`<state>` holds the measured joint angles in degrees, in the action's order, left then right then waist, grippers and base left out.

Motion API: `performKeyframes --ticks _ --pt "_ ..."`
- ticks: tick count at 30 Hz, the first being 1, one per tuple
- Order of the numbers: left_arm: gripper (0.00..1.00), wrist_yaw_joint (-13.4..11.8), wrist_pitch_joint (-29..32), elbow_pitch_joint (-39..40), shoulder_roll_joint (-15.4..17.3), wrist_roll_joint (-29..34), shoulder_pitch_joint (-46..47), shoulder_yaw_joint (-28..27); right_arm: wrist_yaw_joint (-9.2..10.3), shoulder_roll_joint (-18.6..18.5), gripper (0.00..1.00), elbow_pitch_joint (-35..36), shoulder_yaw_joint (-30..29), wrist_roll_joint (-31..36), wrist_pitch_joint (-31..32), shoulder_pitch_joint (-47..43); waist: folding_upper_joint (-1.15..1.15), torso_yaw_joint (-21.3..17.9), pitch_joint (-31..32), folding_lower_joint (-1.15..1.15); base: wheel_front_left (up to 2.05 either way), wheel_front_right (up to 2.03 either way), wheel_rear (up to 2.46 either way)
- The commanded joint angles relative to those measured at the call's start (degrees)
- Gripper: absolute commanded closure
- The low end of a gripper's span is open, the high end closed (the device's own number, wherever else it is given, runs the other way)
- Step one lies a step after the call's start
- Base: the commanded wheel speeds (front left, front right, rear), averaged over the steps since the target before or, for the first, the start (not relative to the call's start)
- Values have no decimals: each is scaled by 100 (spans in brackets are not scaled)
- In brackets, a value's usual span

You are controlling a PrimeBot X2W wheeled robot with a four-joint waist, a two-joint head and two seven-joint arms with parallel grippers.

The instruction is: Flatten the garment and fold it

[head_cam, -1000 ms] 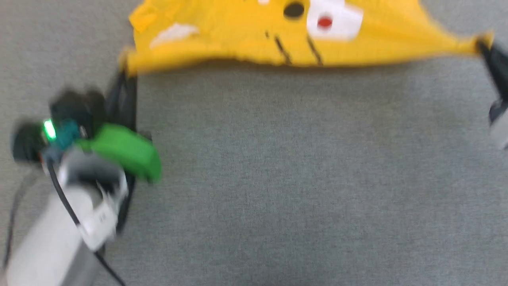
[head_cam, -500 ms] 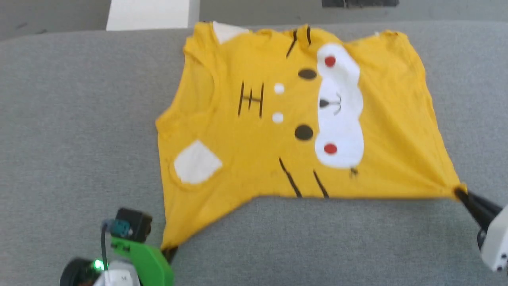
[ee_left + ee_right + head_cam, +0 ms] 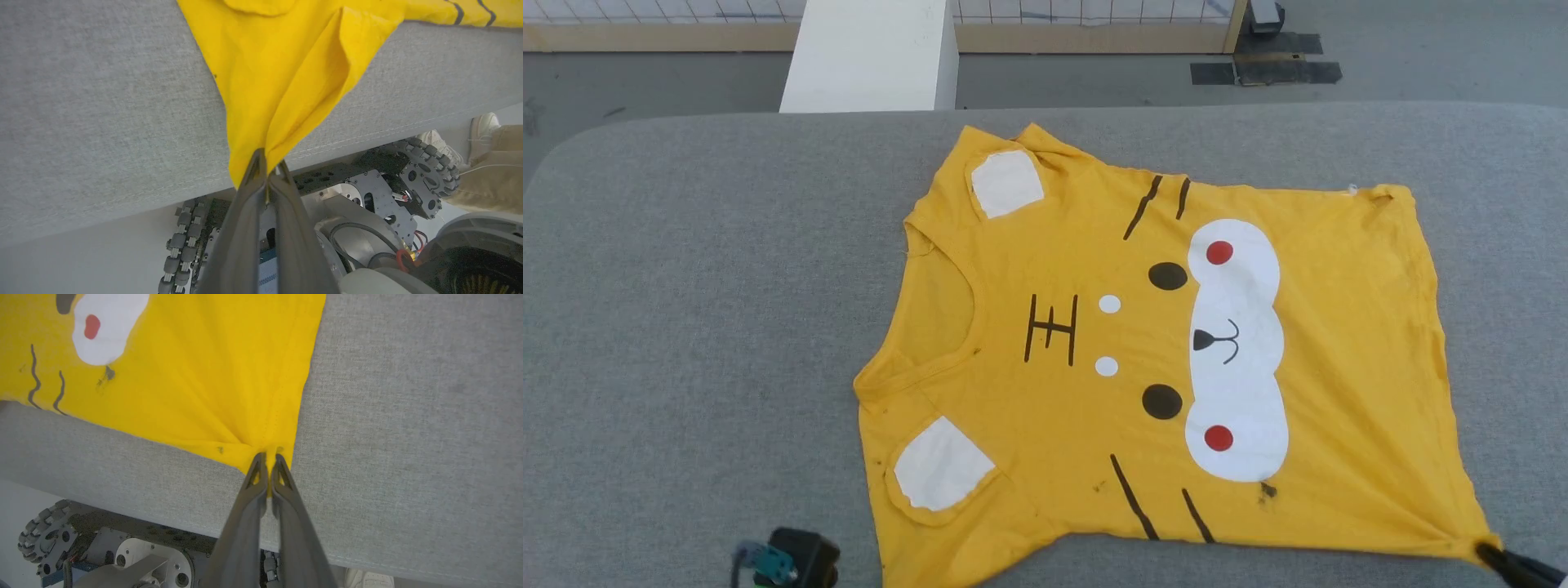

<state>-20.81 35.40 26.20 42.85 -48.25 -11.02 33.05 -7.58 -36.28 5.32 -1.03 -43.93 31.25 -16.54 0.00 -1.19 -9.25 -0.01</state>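
The garment (image 3: 1094, 343), a bright yellow T-shirt, lies print-up on the grey table (image 3: 686, 327), collar to the left and hem to the right. Its cartoon face with white muzzle, red cheek dots and black stripes is fully in view. My left gripper (image 3: 267, 163) is shut on the near left corner of the garment (image 3: 286, 81), by the sleeve, out past the table's near edge. My right gripper (image 3: 269, 458) is shut on the near hem corner of the garment (image 3: 204, 375), and its dark fingers (image 3: 1515, 566) show at the lower right of the head view. The cloth fans out taut from both grips.
A white block (image 3: 870, 53) stands on the floor beyond the table's far edge, with black tape (image 3: 1266, 72) and a wood-framed fence behind. Under the near edge sit my wheeled base (image 3: 408, 183) and a person's shoes (image 3: 482, 126).
The head camera has tilted up, bringing the whole garment and the floor beyond into view. The garment lies spread flatter on the table. Both grippers stay shut on their corners.
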Motion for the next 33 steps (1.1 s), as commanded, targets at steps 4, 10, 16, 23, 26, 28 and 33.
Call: performKeyframes --ticks 4,10,16,23,26,28,33 --pt "100 14 -530 176 -9 344 192 -227 9 126 100 285 -418 189 -124 -42 0 -2 -19 1 0 0 0" --pt "100 287 -919 75 -27 772 957 -397 9 48 100 487 -485 496 -284 522 0 -62 -163 1 0 0 0" --pt "100 741 -971 -308 -44 1157 2204 -460 9 -276 100 384 -217 637 -359 1493 0 -135 -551 1 0 0 0" --pt "100 1237 -914 -1231 -536 1406 3708 -253 9 -532 100 -139 425 639 -436 2740 0 -210 -1198 1 0 0 0" --pt "100 1322 -1046 -1629 -756 1523 4083 -182 9 -555 100 -413 685 630 -500 3096 0 -232 -1434 1 0 0 0" --pt "100 1386 -1171 -1914 -881 1583 4270 -142 9 -541 100 -623 846 606 -577 3292 0 -238 -1565 1 0 0 0" --pt "100 1488 -1418 -2674 -1118 1637 4513 -65 9 -502 100 -1133 1237 503 -740 3627 0 -232 -1790 1 0 0 0"
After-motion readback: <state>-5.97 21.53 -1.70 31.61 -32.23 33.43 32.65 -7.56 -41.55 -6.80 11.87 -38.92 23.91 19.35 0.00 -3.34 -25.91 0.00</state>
